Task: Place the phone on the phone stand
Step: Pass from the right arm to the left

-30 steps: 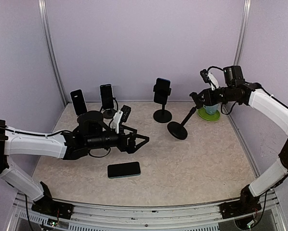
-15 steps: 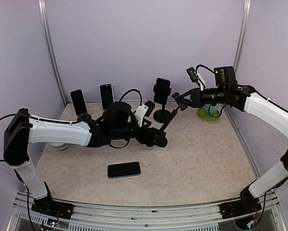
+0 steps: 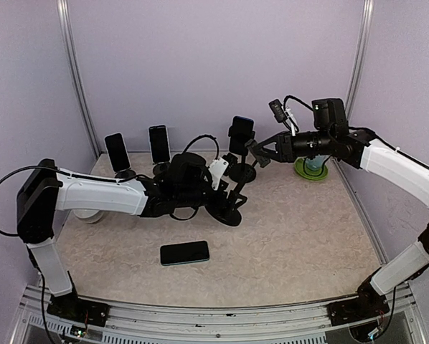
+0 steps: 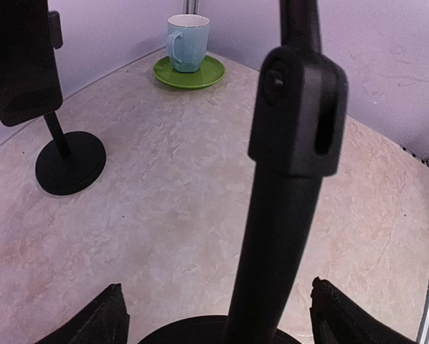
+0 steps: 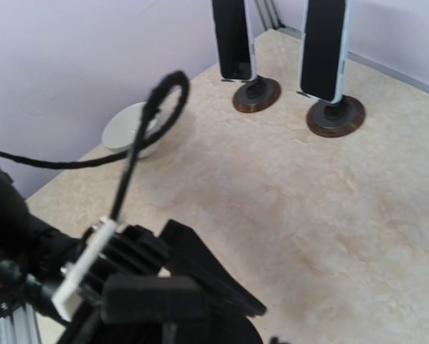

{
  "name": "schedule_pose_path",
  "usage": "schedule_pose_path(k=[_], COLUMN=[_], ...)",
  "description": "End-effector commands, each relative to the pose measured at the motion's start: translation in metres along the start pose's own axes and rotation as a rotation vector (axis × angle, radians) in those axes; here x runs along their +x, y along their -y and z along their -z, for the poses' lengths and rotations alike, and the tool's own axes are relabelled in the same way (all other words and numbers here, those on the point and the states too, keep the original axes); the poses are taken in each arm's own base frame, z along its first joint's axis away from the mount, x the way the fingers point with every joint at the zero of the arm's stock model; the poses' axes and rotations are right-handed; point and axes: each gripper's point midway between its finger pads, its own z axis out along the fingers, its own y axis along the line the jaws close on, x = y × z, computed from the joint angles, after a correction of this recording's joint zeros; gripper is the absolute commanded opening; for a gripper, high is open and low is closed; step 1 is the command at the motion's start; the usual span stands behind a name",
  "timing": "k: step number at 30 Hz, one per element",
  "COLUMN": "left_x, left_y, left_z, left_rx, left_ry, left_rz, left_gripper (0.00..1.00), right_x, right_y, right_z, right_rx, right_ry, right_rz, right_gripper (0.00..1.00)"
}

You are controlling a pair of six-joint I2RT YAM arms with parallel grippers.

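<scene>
1. Top external view is showing the black slab phone with a pale teal edge lying flat, screen up, on the beige mottled tabletop. It is resting near the front, left of centre, well apart from both arms.
2. The black phone stand with a round base and thin jointed stem is sitting farther back, near the centre, with its stem leaning up to the right.
3. The right gripper is clamping the stand's upper end, jaws closed onto it.
4. The left gripper is holding its jaws spread wide, one finger on either side of the round base. Whether the fingers are touching the base I cannot tell.
5. The left wrist view is bringing out the stem's matte plastic hinge knuckle, which the overhead view is too distant to show. Toward the top left it is also catching a pale blue glazed cup on a glossy green saucer, and a second black stand carrying a dark phone.
6. The right wrist view is showing two upright dark phones on round brown wooden bases at the top, a white bowl and a looping black cable.
</scene>
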Motion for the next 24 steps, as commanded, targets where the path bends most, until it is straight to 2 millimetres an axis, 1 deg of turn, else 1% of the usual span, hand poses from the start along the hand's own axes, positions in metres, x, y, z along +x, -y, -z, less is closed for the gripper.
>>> schedule_pose_path(k=[1, 4, 5, 6, 9, 10, 11, 13, 15, 20, 24], left_x=[-0.003, 0.000, 0.000, 0.001, 0.002, 0.003, 0.004, 0.005, 0.012, 0.017, 0.019], left_y=[0.001, 0.003, 0.004, 0.005, 0.008, 0.008, 0.009, 0.013, 0.018, 0.033, 0.039], left_z=[-0.005, -0.007, -0.007, -0.007, -0.007, -0.006, -0.005, -0.002, 0.002, 0.016, 0.025], left_rx=[-0.003, 0.009, 0.015, 0.022, 0.035, 0.037, 0.042, 0.060, 0.075, 0.082, 0.078], left_ry=[0.000, -0.007, -0.009, -0.009, -0.009, -0.010, -0.009, -0.006, -0.009, 0.001, 0.009], left_rz=[-0.020, -0.023, -0.025, -0.026, -0.033, -0.038, -0.044, -0.057, -0.069, -0.117, -0.127], left_gripper=[0.77, 0.63, 0.55, 0.44, 0.16, 0.08, 0.02, 0.00, 0.00, 0.00, 0.00], right_x=[-0.031, -0.032, -0.032, -0.031, -0.029, -0.028, -0.026, -0.019, -0.010, 0.005, 0.019], right_y=[-0.032, -0.036, -0.037, -0.037, -0.036, -0.034, -0.032, -0.027, -0.023, -0.026, -0.029], right_z=[0.011, 0.011, 0.011, 0.011, 0.010, 0.010, 0.009, 0.006, 0.002, 0.003, 0.003], right_rx=[-0.092, -0.103, -0.107, -0.109, -0.104, -0.098, -0.089, -0.073, -0.071, -0.097, -0.129], right_ry=[0.097, 0.100, 0.101, 0.098, 0.095, 0.090, 0.083, 0.063, 0.031, -0.024, -0.070], right_rz=[0.059, 0.058, 0.059, 0.058, 0.058, 0.057, 0.055, 0.050, 0.038, 0.025, 0.002], right_gripper=[0.00, 0.00, 0.00, 0.00, 0.00, 0.00, 0.00, 0.00, 0.00, 0.00, 0.00])
